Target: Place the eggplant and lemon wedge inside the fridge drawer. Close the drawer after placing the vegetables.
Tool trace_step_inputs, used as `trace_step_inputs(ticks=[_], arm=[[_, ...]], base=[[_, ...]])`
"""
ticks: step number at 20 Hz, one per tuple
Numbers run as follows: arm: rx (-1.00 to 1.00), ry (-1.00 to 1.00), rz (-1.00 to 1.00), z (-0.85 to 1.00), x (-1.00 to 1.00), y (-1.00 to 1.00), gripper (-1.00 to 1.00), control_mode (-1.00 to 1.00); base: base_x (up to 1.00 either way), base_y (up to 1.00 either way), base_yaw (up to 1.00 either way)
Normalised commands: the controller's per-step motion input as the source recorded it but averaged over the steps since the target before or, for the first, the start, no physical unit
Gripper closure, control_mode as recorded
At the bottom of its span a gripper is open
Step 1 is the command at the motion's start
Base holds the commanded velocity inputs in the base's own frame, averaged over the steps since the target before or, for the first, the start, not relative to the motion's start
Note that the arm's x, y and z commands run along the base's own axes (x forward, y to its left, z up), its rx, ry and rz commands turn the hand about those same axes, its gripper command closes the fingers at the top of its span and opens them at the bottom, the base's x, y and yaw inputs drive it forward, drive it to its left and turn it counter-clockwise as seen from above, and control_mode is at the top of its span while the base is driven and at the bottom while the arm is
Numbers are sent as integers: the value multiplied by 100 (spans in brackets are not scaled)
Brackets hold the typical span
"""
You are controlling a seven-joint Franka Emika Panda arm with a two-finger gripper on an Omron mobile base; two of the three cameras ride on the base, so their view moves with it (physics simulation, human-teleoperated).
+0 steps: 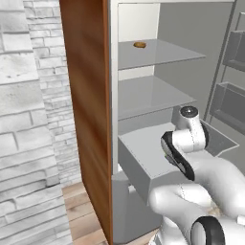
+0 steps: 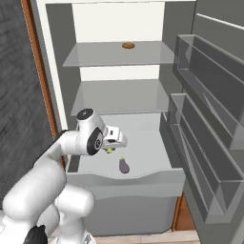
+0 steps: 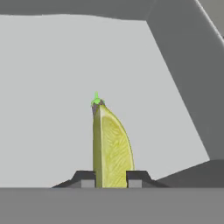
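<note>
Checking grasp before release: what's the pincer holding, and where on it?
The pincer is shut on the lemon wedge, fingertips pinching its two flat cut faces at the near end.

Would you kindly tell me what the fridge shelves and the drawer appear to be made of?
The shelves look like glass: thin, flat, grey, slightly see-through sheets. The fridge drawer looks like matte pale grey plastic: opaque, with a thick front panel and no shine. Both are rendered, so this is uncertain.

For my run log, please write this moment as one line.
pincer: shut on lemon wedge | eggplant: in fridge drawer | drawer: open
</note>
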Motion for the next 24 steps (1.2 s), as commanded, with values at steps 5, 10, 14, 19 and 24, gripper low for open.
trace_step_inputs(ticks=[5,10,14,19,24], arm=[[8,36,0,-65,95,-36,100,-100],[6,31,0,-61,78,-33,100,-100],[4,14,0,-59,54,-18,100,-100],[3,1,0,-60,19,-2,100,-100],[1,0,0,-59,0,0,100,-100]], base=[[0,0,0],[0,0,0],[0,0,0],[0,0,0],[0,0,0]])
